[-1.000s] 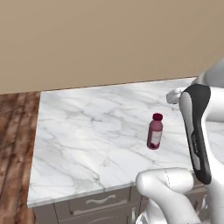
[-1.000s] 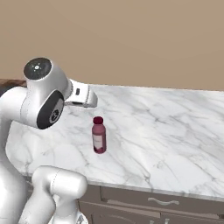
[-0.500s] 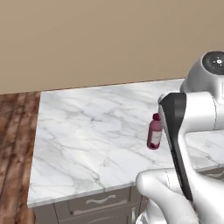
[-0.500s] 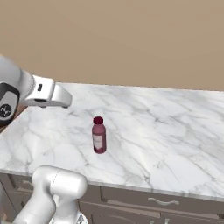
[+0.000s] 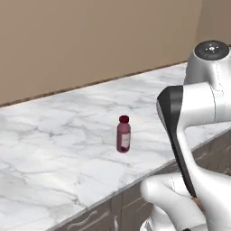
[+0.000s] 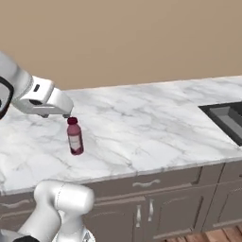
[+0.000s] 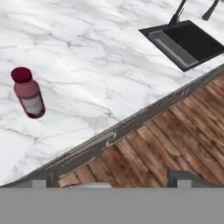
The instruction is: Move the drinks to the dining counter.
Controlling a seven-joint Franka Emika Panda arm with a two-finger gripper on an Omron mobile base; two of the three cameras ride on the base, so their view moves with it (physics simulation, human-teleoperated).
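Note:
One of the drinks, a maroon bottle (image 5: 123, 134) with a dark-red cap and a pale label, stands upright on the dining counter (image 5: 58, 135), a white-grey marbled slab in front of a tan wall. The bottle (image 6: 74, 137) is a little back from the counter's (image 6: 156, 127) front edge. In the hand view the bottle (image 7: 28, 92) is at the left on the counter (image 7: 96, 57). My gripper (image 7: 113, 180) is open, its fingertips (image 7: 41, 181) wide apart with nothing between them. It hangs off the counter's front edge, above the wooden floor and well away from the bottle.
A dark sink (image 6: 228, 117) is set into the counter at the right; the hand view shows the sink (image 7: 188, 43) with a faucet (image 7: 177, 13) behind it. Grey drawer fronts (image 6: 156, 189) run under the slab. Wooden floor (image 7: 166, 144) lies in front.
The whole picture has shifted, so the camera has moved: the bottle now sits further left in both base views and the sink has come into sight. The arm has swung across. The gripper stays open.

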